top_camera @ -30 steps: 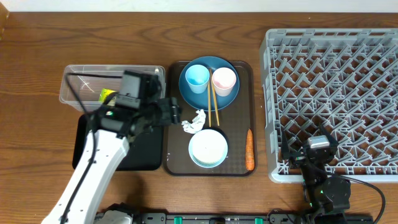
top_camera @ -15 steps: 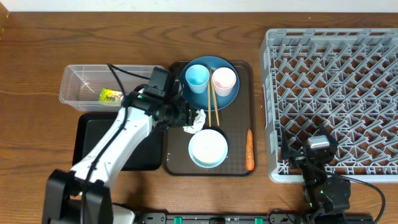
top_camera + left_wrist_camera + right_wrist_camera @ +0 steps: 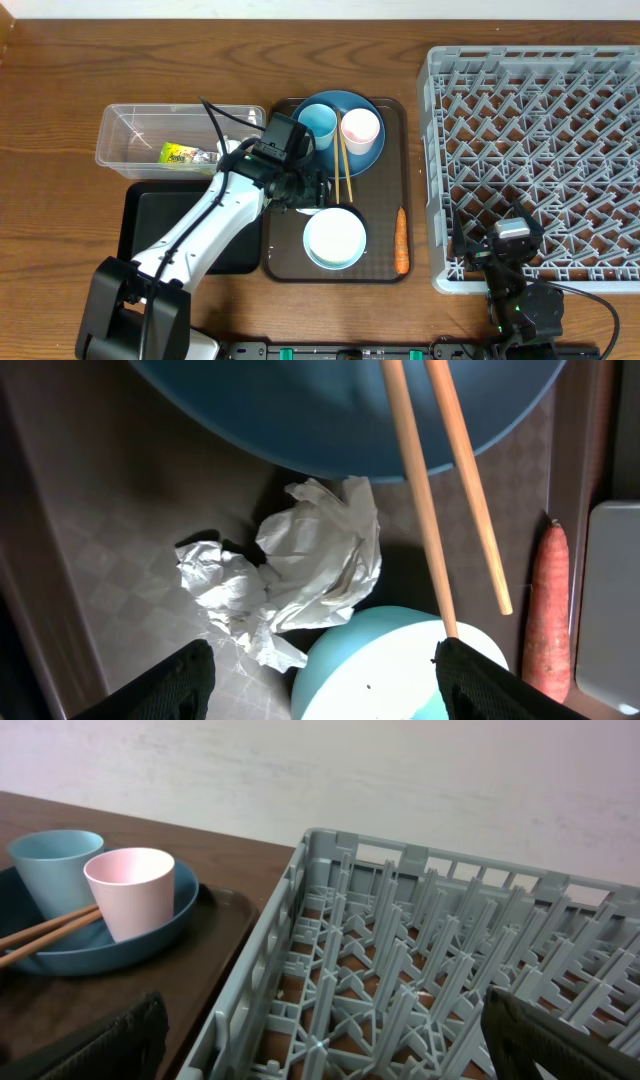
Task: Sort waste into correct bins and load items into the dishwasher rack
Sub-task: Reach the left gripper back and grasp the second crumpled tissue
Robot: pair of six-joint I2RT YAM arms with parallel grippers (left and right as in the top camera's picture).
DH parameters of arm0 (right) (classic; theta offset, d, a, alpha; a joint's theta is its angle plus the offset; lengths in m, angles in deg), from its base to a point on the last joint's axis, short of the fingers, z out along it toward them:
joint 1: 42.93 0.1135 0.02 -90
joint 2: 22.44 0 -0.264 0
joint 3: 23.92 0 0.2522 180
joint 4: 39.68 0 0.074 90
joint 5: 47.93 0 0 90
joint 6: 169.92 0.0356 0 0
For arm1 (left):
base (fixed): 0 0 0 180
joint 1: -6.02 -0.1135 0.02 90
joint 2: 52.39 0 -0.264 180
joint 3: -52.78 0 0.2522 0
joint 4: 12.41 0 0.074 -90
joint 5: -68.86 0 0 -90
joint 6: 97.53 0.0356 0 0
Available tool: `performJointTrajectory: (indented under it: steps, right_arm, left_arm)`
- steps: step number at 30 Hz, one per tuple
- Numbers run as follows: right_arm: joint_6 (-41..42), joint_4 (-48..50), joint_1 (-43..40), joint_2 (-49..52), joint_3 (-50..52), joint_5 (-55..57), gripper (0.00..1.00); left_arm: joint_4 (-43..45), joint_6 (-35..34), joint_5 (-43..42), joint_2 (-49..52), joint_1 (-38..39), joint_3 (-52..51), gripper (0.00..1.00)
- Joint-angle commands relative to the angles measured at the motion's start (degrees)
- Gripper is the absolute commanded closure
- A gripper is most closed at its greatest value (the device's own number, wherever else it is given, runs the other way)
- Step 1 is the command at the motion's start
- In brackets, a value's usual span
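Crumpled white napkins lie on the brown serving tray between the dark-blue plate and the white bowl. My left gripper hangs open just above them, nothing between its fingers; overhead it hides the napkins. Chopsticks rest on the plate, pointing toward the bowl. A light-blue cup and a pinkish cup stand on the plate. The carrot lies at the tray's right. A yellow-green wrapper sits in the clear tub. My right gripper is open at the rack's front-left corner.
The black tray lies in front of the clear tub, partly under my left arm. The brown serving tray sits between the bins and the rack. The rack's near wall stands close to the serving tray's right edge.
My left arm has swung right, from over the tub and black tray to above the napkins on the serving tray. The right arm has not moved.
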State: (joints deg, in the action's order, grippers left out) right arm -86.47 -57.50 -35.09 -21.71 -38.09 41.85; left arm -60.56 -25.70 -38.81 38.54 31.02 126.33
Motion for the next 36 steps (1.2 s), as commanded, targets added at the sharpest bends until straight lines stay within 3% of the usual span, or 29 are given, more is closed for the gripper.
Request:
performJointTrajectory:
  steps: [1,15,28,30,33,36]
  right_arm:
    - [-0.4,-0.2,0.4,0.0,0.1,0.0,0.01]
    - [-0.4,-0.2,0.4,0.1,0.1,0.0,0.01]
    - [-0.4,-0.2,0.4,0.1,0.1,0.0,0.01]
    - [-0.4,-0.2,0.4,0.2,0.1,0.0,0.01]
    - [-0.4,-0.2,0.4,0.2,0.1,0.0,0.01]
    - [-0.4,-0.2,0.4,0.2,0.1,0.0,0.01]
  left_arm:
    - [0.0,-0.1,0.8,0.6,1.2,-0.4,0.27]
    - [0.2,-0.1,9.3,1.3,3.8,-0.4,0.28]
    - [0.9,-0.1,9.0,7.8,3.8,-0.4,0.28]
    - [1.2,-0.1,9.0,7.9,3.8,-0.4,0.34]
    - [2.4,-0.1,9.4,7.9,3.8,-0.4,0.55]
    - [3.4,-0.1,9.4,7.9,3.8,-0.4,0.61]
